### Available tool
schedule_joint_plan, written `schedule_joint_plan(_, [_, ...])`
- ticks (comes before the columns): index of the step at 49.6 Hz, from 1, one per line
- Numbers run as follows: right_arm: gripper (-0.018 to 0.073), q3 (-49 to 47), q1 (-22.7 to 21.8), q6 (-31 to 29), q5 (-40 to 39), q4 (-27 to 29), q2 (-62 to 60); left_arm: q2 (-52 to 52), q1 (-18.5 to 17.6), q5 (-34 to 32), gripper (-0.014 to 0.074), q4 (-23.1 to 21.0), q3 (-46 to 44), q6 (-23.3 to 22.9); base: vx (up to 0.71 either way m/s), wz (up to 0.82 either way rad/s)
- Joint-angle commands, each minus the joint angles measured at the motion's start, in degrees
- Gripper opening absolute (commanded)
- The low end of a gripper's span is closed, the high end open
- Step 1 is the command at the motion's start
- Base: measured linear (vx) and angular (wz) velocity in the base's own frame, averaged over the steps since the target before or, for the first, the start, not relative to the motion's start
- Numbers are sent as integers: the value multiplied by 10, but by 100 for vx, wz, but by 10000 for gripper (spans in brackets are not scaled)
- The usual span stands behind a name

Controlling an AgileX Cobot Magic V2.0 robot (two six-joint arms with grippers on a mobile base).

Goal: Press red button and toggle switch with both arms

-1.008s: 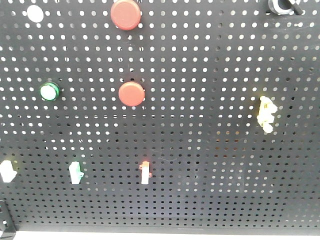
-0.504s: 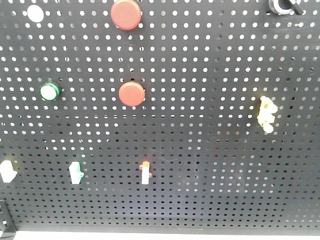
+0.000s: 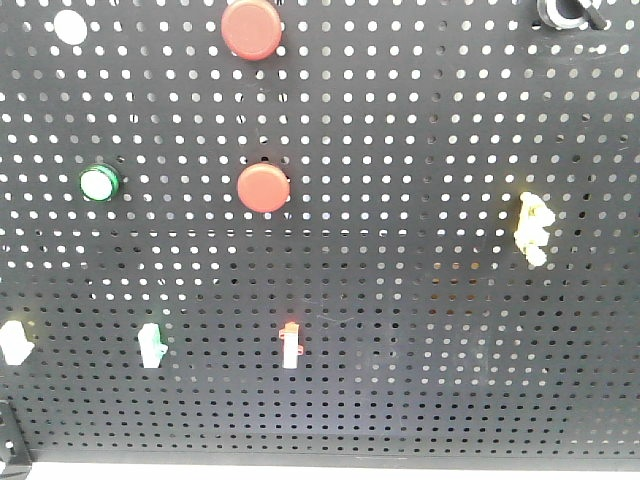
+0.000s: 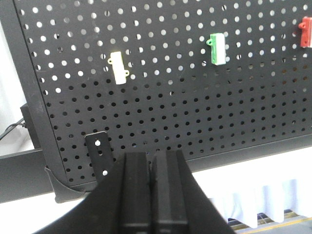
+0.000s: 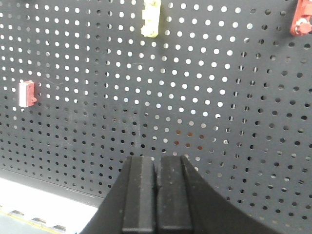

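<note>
On the black pegboard (image 3: 420, 120) sit two red buttons, one at the top (image 3: 251, 28) and one at mid-height (image 3: 263, 187). Below them is a row of small toggle switches: white (image 3: 12, 342), green (image 3: 150, 346) and red (image 3: 290, 345), with a yellow one (image 3: 532, 228) to the right. Neither gripper shows in the front view. My left gripper (image 4: 150, 158) is shut and empty, low before the board, below the cream switch (image 4: 118, 68) and green switch (image 4: 217, 48). My right gripper (image 5: 157, 161) is shut and empty, below the yellow switch (image 5: 150, 18).
A green button (image 3: 99, 183) and a white button (image 3: 70, 27) sit on the board's left, a black fitting (image 3: 568, 12) at the top right. A black bracket (image 4: 100, 153) stands near the board's lower left corner. A red part (image 5: 301, 22) shows at the right wrist view's upper right.
</note>
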Motion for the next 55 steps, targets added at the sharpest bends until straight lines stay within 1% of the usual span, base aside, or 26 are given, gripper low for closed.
schedule_joint_plan(1, [-3, -16, -5, -1, -30, 11, 7, -10, 1, -43, 2, -1, 19, -5, 0, 0])
schedule_joint_plan(37, [-3, -16, -5, -3, -31, 10, 7, -10, 1, -43, 2, -1, 19, -5, 0, 0])
schedule_joint_plan(40, [-3, -15, -5, 3, -28, -6, 9, -10, 1, -43, 2, -1, 19, -5, 0, 0])
schedule_joint_plan(43, [-3, -8, -5, 40, -18, -50, 10, -10, 1, -43, 2, -1, 19, -5, 0, 0])
schedule_joint_plan(45, [-3, -1, -5, 81, -11, -106, 10, -10, 1, -43, 2, -1, 19, -5, 0, 0])
schedule_joint_plan(46, [-3, 7, -5, 123, -11, -140, 10, -10, 1, -43, 2, -1, 19, -5, 0, 0])
schedule_joint_plan(47, [-3, 12, -5, 147, -10, -165, 10, -10, 1, -43, 2, -1, 19, -5, 0, 0])
schedule_joint_plan(48, [-3, 19, -5, 188, -10, -203, 10, -10, 1, -43, 2, -1, 19, -5, 0, 0])
schedule_joint_plan(49, [-3, 26, -5, 232, -11, -241, 10, -10, 1, -43, 2, -1, 19, -5, 0, 0])
schedule_joint_plan(50, [-3, 34, -5, 279, -14, -293, 10, -10, 1, -43, 2, -1, 19, -5, 0, 0])
schedule_joint_plan(51, [-3, 42, -5, 327, -17, -319, 10, -10, 1, -43, 2, -1, 19, -5, 0, 0])
schedule_joint_plan(52, [-3, 49, -5, 375, -21, -358, 10, -10, 1, -43, 2, -1, 19, -5, 0, 0])
schedule_joint_plan(53, [-3, 54, -5, 406, -25, -383, 10, -10, 1, -43, 2, -1, 19, -5, 0, 0])
schedule_joint_plan(55, [-3, 69, -5, 493, -40, -456, 10, -10, 1, -43, 2, -1, 19, -5, 0, 0])
